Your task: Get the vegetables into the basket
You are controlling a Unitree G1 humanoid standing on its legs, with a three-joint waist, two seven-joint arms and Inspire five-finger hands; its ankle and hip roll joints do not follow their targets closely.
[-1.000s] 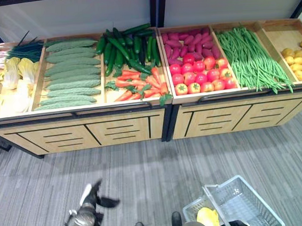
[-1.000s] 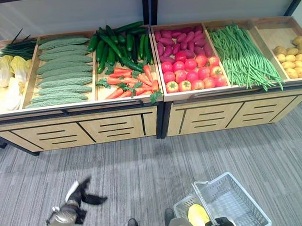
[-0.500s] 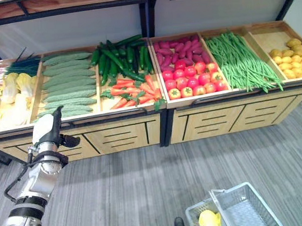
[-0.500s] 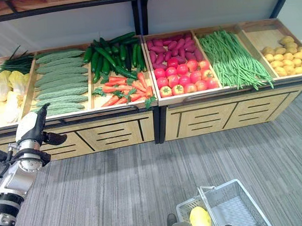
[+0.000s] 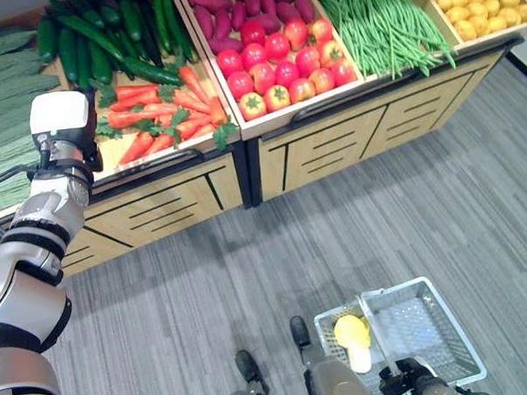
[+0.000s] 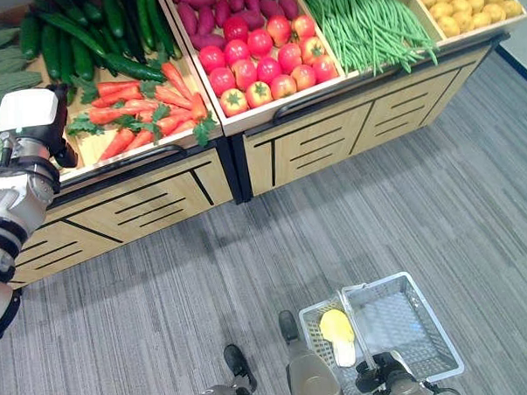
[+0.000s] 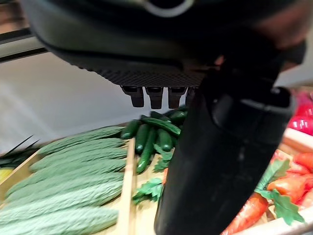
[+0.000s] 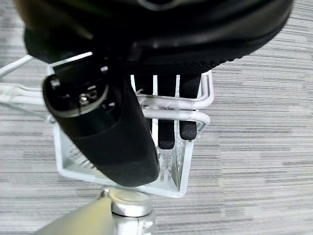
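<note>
While the left hand (image 5: 61,128) hangs over the carrots (image 5: 159,114) in the left eye view, the white wire basket (image 5: 427,330) sits on the floor holding a yellow vegetable (image 5: 350,331). Left wrist view: fingers relaxed, empty. Right wrist view: right hand (image 8: 161,112) curled round the basket handle (image 8: 171,117).

**Counts at the vegetable stand**

You have one white basket (image 6: 407,328) on the floor, with one yellow vegetable (image 6: 336,325) inside it. On the stand you see one pile each of carrots (image 6: 146,111), dark cucumbers (image 6: 82,39), purple sweet potatoes (image 6: 229,6), green beans (image 6: 361,23) and yellow potatoes (image 6: 460,1). The tomatoes (image 6: 262,62) number roughly fourteen. Pale ridged gourds (image 7: 63,186): about seven in the left wrist view. Two robot hands: left robot hand (image 6: 35,124), right robot hand (image 8: 168,112).
</note>
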